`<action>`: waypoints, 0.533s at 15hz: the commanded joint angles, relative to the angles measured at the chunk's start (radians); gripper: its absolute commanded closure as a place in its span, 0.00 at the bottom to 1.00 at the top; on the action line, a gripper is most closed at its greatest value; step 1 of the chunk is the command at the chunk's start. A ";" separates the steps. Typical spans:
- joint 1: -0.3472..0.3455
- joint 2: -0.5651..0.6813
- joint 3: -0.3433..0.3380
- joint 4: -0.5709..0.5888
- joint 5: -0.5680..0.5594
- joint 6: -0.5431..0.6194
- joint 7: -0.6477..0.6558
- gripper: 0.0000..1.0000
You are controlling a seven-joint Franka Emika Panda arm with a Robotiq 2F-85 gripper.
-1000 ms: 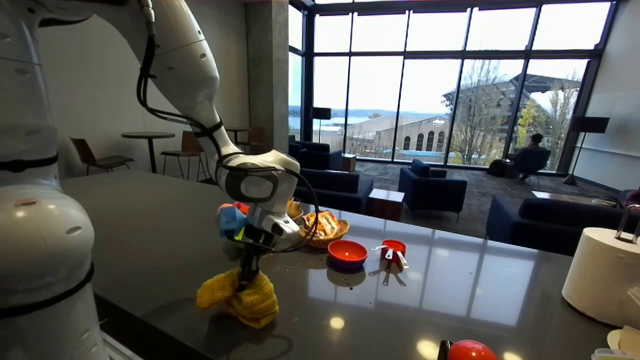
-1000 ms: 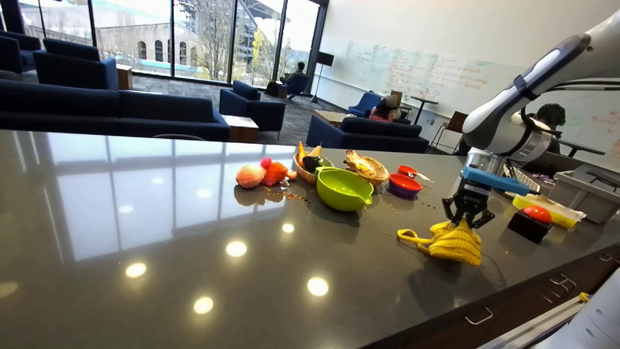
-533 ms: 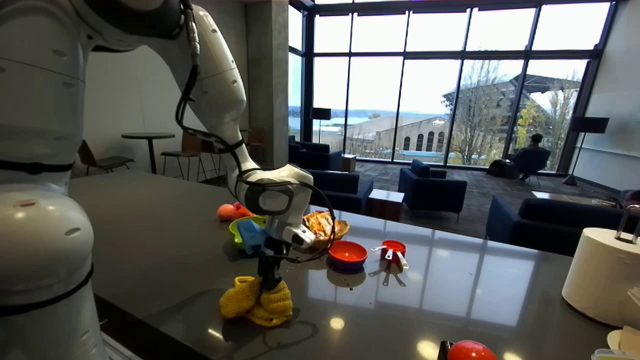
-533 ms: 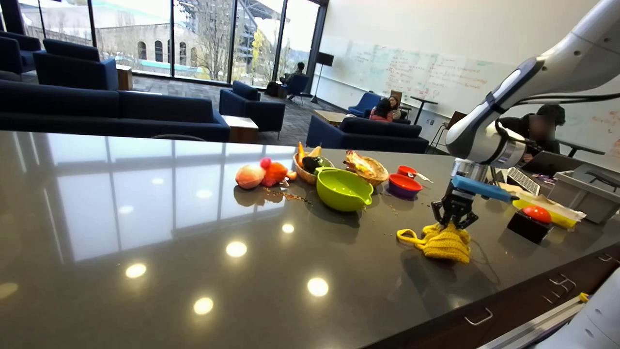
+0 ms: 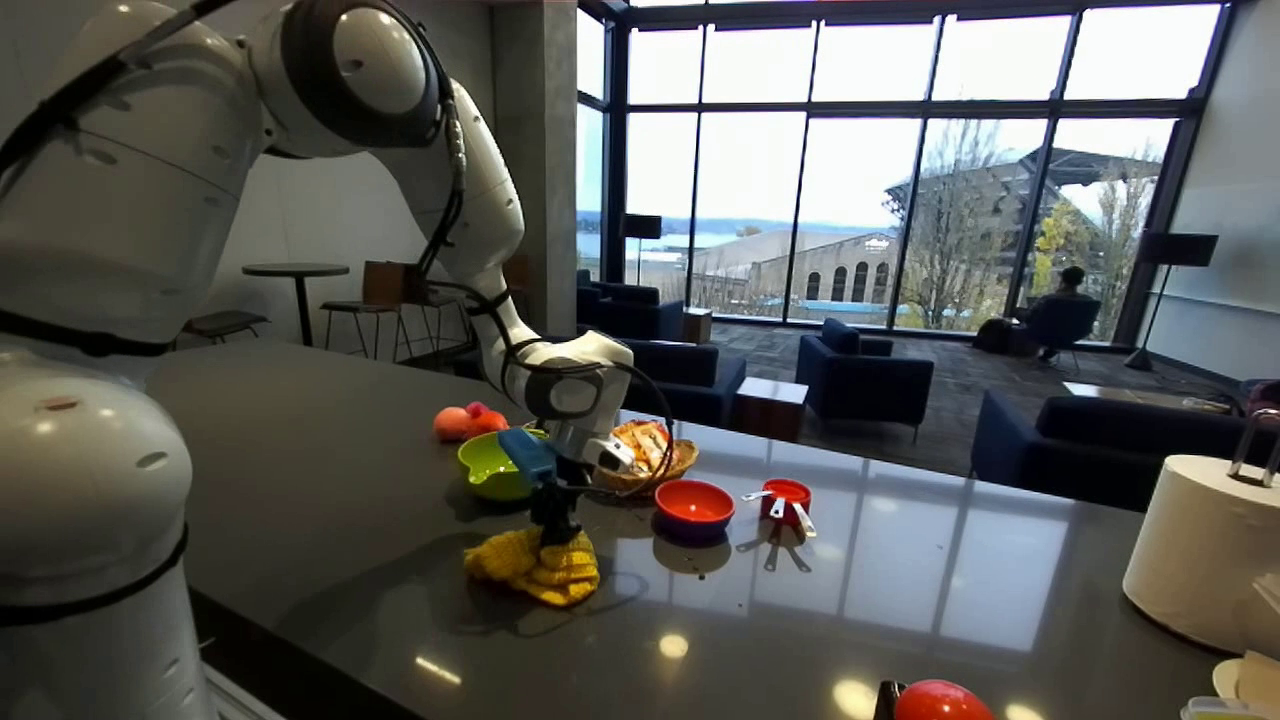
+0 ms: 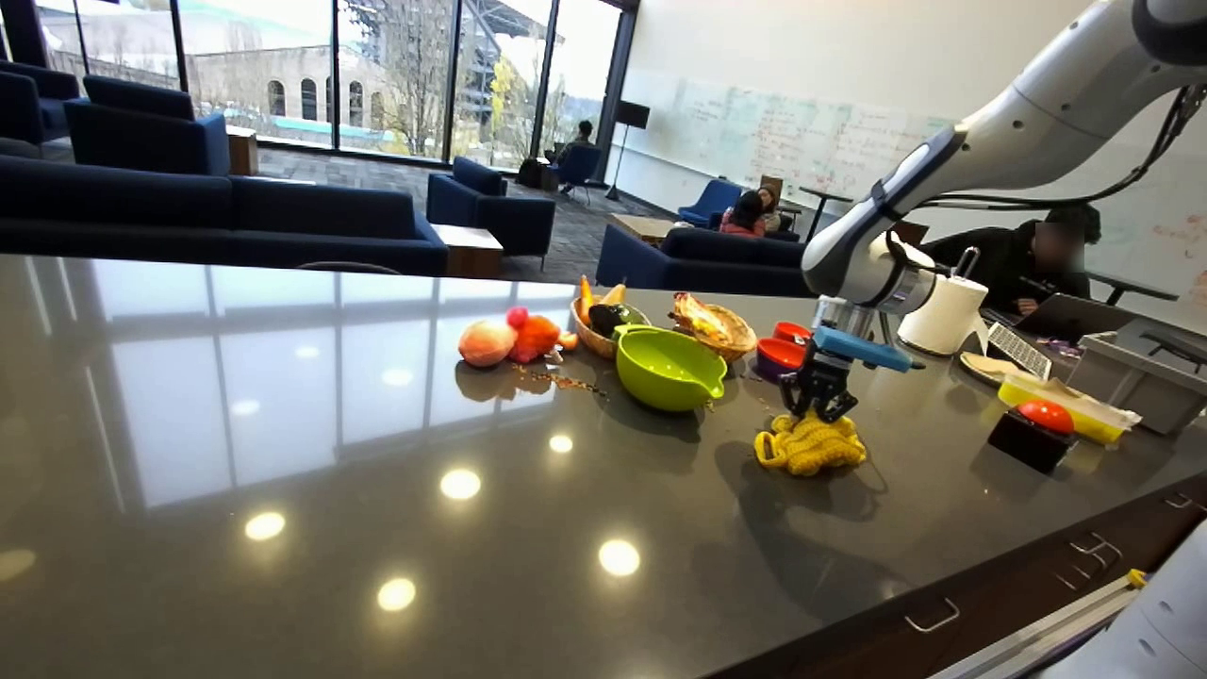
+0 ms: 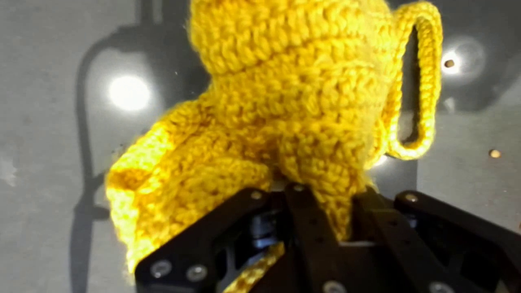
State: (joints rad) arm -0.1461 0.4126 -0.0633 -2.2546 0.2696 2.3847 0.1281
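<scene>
Pinching the yellow crocheted cloth (image 7: pixel 293 89), the pincer (image 7: pixel 333 199) holds it close to the grey surface (image 6: pixel 509 604), near the lime-green bowl (image 6: pixel 665 382); slow, level motion should keep the loose loop (image 7: pixel 430 81) from snagging.

A yellow crocheted cloth (image 7: pixel 293 81), ribbed in texture and fitted with a narrow loop (image 7: pixel 430 81) at one edge, is found pinched between the jaws, bunched and folded, with slack spread to both sides of the grip; the tabletop (image 6: pixel 509 604) beneath is touched.
</scene>
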 commanded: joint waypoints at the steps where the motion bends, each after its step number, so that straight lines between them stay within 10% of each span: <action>1: 0.024 0.040 0.059 0.017 0.095 -0.008 0.009 0.96; 8: 0.071 0.076 0.136 0.108 0.208 -0.042 -0.015 0.96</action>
State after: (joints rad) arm -0.0882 0.4344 0.0530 -2.2204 0.4494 2.3545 0.1311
